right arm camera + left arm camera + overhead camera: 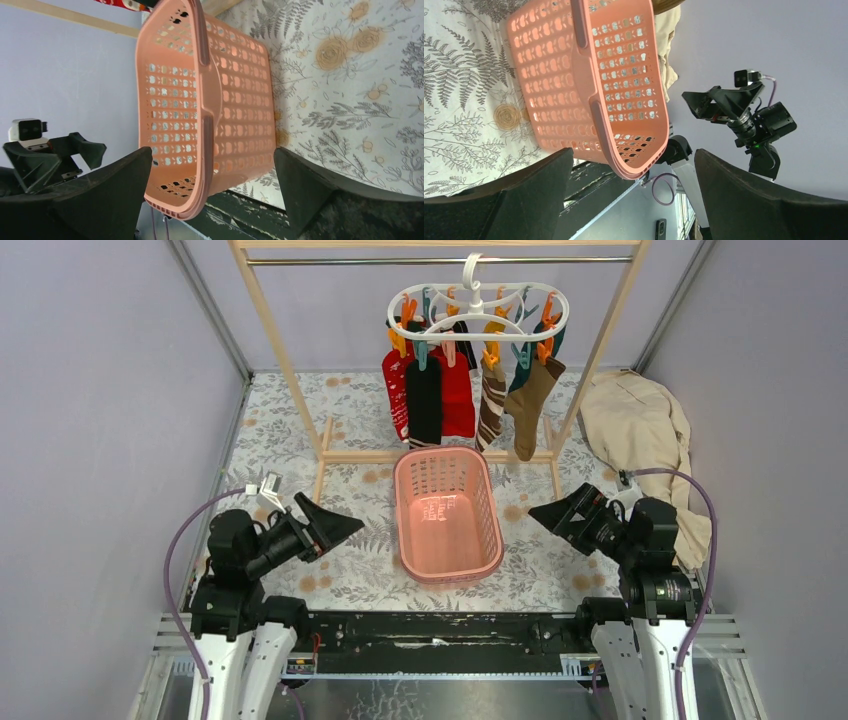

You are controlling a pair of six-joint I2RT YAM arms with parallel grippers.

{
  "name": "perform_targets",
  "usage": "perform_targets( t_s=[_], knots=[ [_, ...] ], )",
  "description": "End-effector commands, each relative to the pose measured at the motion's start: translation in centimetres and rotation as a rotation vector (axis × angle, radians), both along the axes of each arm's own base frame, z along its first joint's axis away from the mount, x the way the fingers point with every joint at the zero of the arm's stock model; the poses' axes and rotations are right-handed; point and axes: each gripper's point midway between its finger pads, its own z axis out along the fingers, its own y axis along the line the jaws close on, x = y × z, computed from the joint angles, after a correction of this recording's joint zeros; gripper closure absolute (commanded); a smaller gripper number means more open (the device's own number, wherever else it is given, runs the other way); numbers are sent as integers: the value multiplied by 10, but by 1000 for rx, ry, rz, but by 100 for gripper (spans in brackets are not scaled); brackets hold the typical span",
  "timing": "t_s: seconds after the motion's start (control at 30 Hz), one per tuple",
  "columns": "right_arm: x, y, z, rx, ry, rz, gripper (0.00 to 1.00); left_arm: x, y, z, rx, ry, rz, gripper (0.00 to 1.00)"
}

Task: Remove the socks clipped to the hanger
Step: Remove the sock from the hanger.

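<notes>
The left hand [338,525] hovers well above the left of the floral desk [270,430], its fingers spread wide with nothing between them, aimed toward the pink basket [446,452]. The basket stands in the middle of the desk, just in front of the wooden rack [280,350]. The white hanger [478,310] hooks over the rack's top rail above and behind the basket. The socks hang clipped under the hanger: a black sock [424,400] in front of a red sock [460,390], then a striped sock [490,405], then an olive-brown sock [530,400]. Neither hand touches them. To the right of the basket, the right hand [560,515] hovers with fingers parted wide and empty, facing the basket. A beige cloth [640,425] lies at the right edge of the desk.
</notes>
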Motion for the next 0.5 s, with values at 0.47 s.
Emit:
perform_targets(
  t_s=[0.47],
  knots=[
    [5, -1, 0, -74, -19, 64, 0, 27, 6, -4, 92, -74, 16, 1]
  ],
)
